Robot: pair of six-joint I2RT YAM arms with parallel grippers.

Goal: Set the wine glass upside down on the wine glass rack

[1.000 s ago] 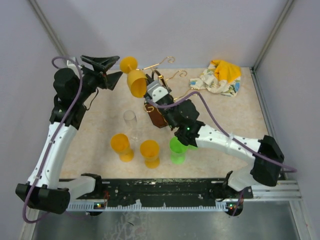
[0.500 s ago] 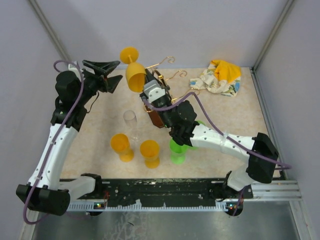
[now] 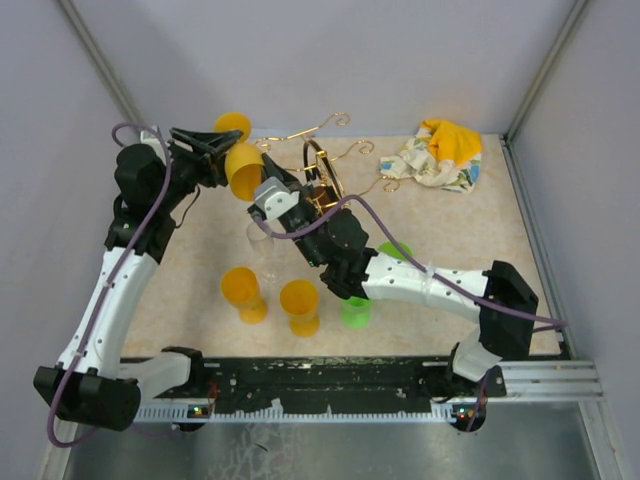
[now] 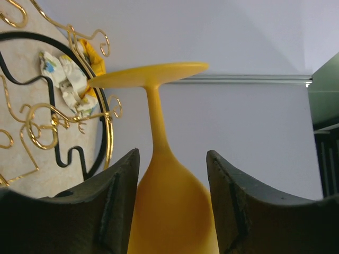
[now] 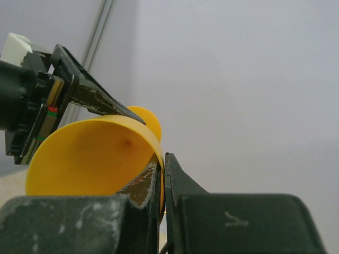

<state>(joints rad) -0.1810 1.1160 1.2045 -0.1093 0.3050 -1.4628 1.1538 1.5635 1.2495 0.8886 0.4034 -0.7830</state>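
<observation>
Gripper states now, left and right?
Left gripper: jaws astride the bowl of the yellow plastic wine glass; grip cannot be told.
Right gripper: shut on that glass's rim.

The wine glass (image 3: pixel 243 170) is opaque yellow plastic with a round bowl, thin stem and flat disc foot. It hangs in the air over the far left of the counter (image 3: pixel 200 250), tipped over, its foot to the far left and its open mouth to the near right. The right gripper (image 3: pixel 260 184) pinches its rim, and the left gripper (image 3: pixel 225 150) has its jaws close on either side of the bowl. Just right of it stands the wine glass rack (image 3: pixel 318 160), gold wire with curled hook-ended arms and a loop handle.
</observation>
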